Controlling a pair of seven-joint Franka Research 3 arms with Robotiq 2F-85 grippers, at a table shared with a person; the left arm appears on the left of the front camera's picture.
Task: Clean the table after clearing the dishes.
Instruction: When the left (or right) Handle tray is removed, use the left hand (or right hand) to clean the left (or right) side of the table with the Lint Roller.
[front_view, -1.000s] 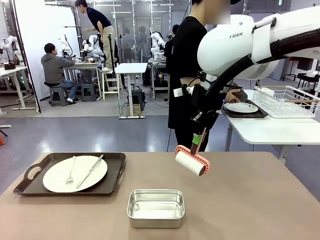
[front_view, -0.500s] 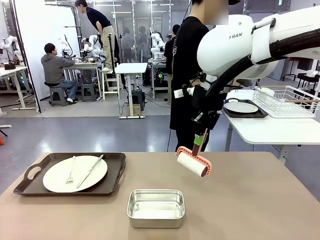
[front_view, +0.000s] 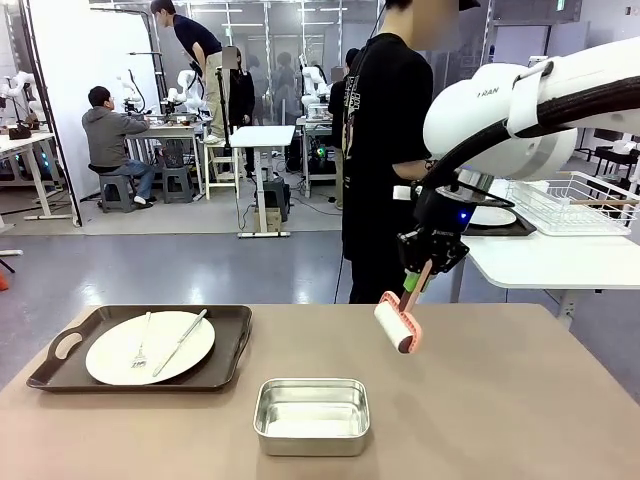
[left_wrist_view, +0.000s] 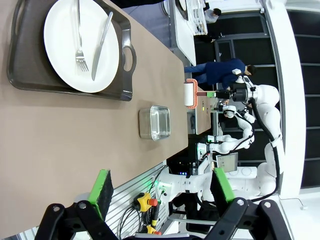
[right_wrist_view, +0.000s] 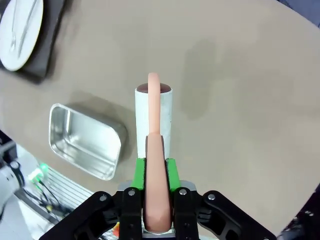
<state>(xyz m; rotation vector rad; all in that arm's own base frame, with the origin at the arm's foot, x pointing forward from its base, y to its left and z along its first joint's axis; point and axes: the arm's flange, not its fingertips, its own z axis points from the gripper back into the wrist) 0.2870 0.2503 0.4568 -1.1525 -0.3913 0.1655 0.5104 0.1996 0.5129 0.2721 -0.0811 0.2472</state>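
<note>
Lint roller (front_view: 397, 327) held above the table (front_view: 520, 400).
You see the right jaws pinching its pink handle; the left jaws stand spread.

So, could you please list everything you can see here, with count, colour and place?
table: one, tan-brown, nearest
tray: one, dark brown, table's left side
plate: one, white, on that tray
fork: one, silver, on the plate
knife: one, silver, on the plate
steel pan: one, silver, table's near middle
lint roller: one, white roll, pink frame, above the table
side table: one, white, far right
second tray: one, dark, on the side table
second plate: one, white, on it
wire rack: one, white, on the side table
people: several, nearest in a black top, far side
left tool: black, green pads, open
right tool: shut on the lint roller's handle
</note>
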